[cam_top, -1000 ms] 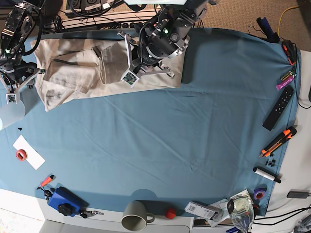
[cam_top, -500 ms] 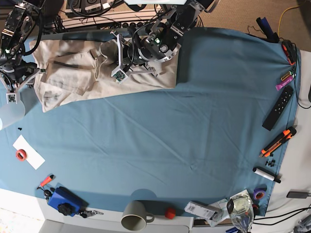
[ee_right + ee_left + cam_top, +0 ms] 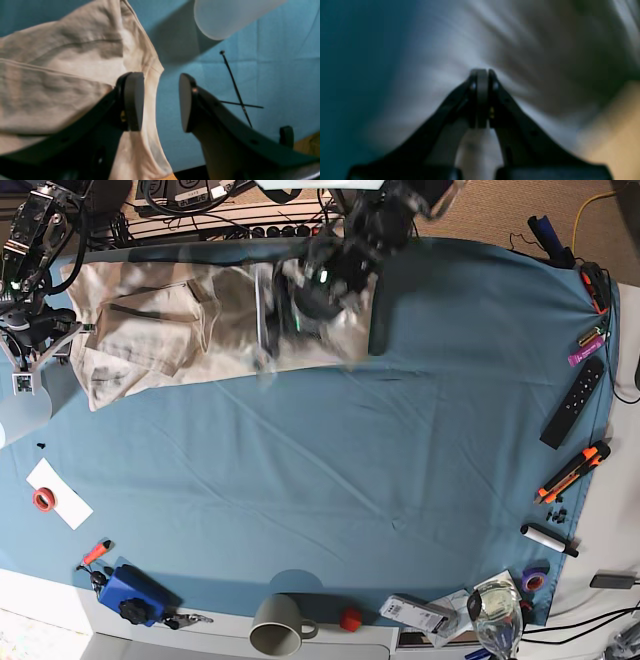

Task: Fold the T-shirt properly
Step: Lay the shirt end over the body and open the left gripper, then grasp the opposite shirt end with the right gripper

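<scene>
the t-shirt (image 3: 170, 330) lies at the far edge of the blue cloth (image 3: 330, 480), near the left corner as the base view shows it. it is bunched and wrinkled, with some parts lying over other parts. it does not look like a neat fold yet, so most of the job is left, i think.

the left gripper (image 3: 482, 75) is closed tight, and pale cloth is pulled up around its tips. it looks like it has a pinch of the t-shirt, but that picture is very blurry. in the base view this arm is a smear over the shirt's right end.

the right gripper (image 3: 158, 102) is open, with a wide gap between its pads. it holds nothing. one pad sits over the shirt's edge, the other over the blue cloth. a thin black zip tie (image 3: 235, 87) lies on the blue cloth just beside it.
</scene>
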Tool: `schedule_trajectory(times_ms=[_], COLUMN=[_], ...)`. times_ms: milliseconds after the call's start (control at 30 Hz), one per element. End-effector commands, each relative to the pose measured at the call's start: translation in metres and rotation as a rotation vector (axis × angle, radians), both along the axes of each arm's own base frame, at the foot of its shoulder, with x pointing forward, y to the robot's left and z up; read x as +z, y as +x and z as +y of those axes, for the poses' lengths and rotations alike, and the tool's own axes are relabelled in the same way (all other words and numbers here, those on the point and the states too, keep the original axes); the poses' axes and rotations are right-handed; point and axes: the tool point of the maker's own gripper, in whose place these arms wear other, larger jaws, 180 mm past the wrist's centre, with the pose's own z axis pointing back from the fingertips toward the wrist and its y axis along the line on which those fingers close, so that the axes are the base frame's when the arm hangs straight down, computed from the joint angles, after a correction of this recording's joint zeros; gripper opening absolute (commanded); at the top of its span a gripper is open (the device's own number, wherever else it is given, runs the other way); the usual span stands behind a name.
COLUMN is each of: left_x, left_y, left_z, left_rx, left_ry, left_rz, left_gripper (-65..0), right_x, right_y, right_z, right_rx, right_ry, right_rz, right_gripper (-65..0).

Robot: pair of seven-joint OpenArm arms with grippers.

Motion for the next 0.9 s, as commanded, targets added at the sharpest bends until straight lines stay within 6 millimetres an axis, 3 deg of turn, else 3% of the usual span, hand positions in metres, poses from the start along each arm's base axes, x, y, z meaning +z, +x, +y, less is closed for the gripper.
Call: schedule_trajectory(times_ms=[0, 200, 433, 667, 867], left_x=[0.010, 0.007, 0.001, -0.005, -0.002], left_y=[0.001, 0.020, 0.040, 0.025, -0.002], left_z=[-0.005, 0.028, 0.101, 0.160, 0.171], left_rx=[0.004, 0.118, 0.314, 0.363, 0.308], left_ry=[-0.030, -0.004, -0.036, -0.103, -0.119], left_rz=[-0.013, -0.006, 0.046, 0.105, 0.109], left_gripper=[-65.0, -65.0, -65.0, -65.0, -65.0], right_x=[0.017, 0.018, 0.022, 0.022, 0.017], right_y=[0.010, 0.012, 0.016, 0.017, 0.017], right_z=[-0.006, -0.004, -0.003, -0.003, 0.006], right_rx=[0.013, 0.030, 0.040, 0.042, 0.071], right_ry=[-0.033, -0.033, -0.035, -0.035, 0.019], right_rz=[-0.053, -0.062, -0.092, -0.098, -0.090], right_gripper=[-41.8, -41.8, -41.8, -41.8, -41.8])
